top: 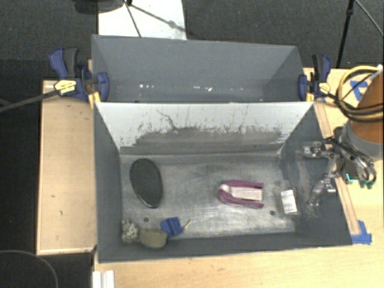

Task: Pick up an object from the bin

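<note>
Your arm [363,131] reaches in from the right of the grey metal bin [192,65], its hand [319,173] over the bin's sloping right wall, above the right end of the floor. You cannot tell how far the hand is open, and no thing can be seen in its hold.

Nearest to the hand is a small white rectangular tag [288,201], flat on the floor at the foot of the right wall, just left of and below the hand. Just beside the tag to the left, slightly apart from it, lies a purple and white packet [242,194], long and curved, set roughly crosswise near the middle right of the floor.

Well apart from these, toward the left wall, a flat black oval [147,183] rests with its long axis running from back to front. In the front left corner three small pieces sit close together: a blue clip [171,226], an olive-grey lump [153,238] touching or almost touching it on the left, and a pale speckled lump [128,231] at the far left. The middle of the floor shows scuffed grey metal.
</note>
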Tool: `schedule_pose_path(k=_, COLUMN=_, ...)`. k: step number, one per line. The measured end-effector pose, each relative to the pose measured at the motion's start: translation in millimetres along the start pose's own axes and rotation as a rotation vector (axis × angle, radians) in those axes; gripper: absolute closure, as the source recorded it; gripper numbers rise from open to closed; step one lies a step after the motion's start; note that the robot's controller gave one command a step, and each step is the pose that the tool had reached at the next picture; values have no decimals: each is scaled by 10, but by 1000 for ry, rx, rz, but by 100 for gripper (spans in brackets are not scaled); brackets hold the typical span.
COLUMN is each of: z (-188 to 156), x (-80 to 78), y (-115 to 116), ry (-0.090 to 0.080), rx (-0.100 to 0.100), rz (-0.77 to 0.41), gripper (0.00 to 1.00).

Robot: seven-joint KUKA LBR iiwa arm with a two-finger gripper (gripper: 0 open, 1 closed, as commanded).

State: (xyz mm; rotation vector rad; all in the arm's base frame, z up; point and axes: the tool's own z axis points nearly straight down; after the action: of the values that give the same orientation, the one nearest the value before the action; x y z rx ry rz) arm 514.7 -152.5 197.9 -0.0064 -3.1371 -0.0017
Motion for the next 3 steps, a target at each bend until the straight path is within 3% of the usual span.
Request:
schedule_pose_path(k=1, z=842, x=-283, y=506, ry=-1, rx=-3, rz=68, gripper=0)
schedule_pose_path(k=2, z=1278, x=96, y=990, ry=-6, rx=0, rz=-84, gripper=0)
schedule_pose_path(k=3, z=1261, x=88, y=973, ry=-7, rx=2, rz=-85, gripper=100)
